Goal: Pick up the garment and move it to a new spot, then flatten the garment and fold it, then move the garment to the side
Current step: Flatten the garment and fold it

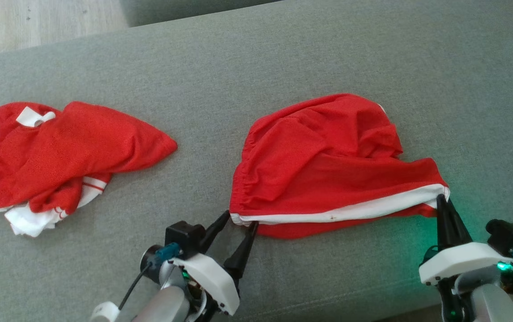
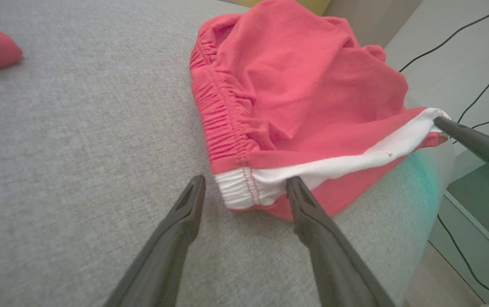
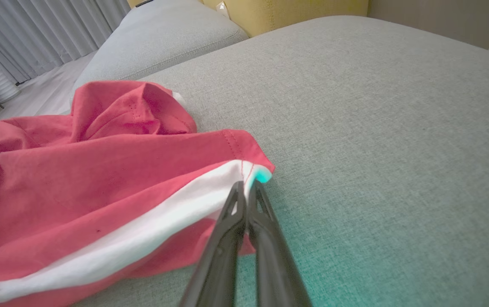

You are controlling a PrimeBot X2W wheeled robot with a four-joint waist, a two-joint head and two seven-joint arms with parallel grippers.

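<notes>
1. I have the shorts lying on the grey cushion, right of centre and close to its near edge. They are rumpled, with the far part bunched into a hump.
2. A second red garment sits in a heap well off to the left, and I leave it alone.
3. My right pincer is clamped on the right-hand corner of the shorts, where the white stripe meets the hem. Its fingers are together with cloth between them.
4. My left pincer has its fingers apart and holds nothing. They straddle the opposite corner, where the stripe runs into the gathered waistband. In the left wrist view one finger lies against the white edge and the other rests on bare cushion just beside it.
5. I judge this to be the flattening step: one corner is gripped, the other is lined up and not yet taken.
6. Next, I would ease the left pincer forward a little so the waistband corner sits deep between the fingers, then close it.
7. With both corners held, I would draw them apart along the near edge to tighten the stripe, then lift and lay the cloth so the hump spreads out.
8. The risk I see is catching only the top layer at the waistband, which would leave the under layer creased.
</notes>
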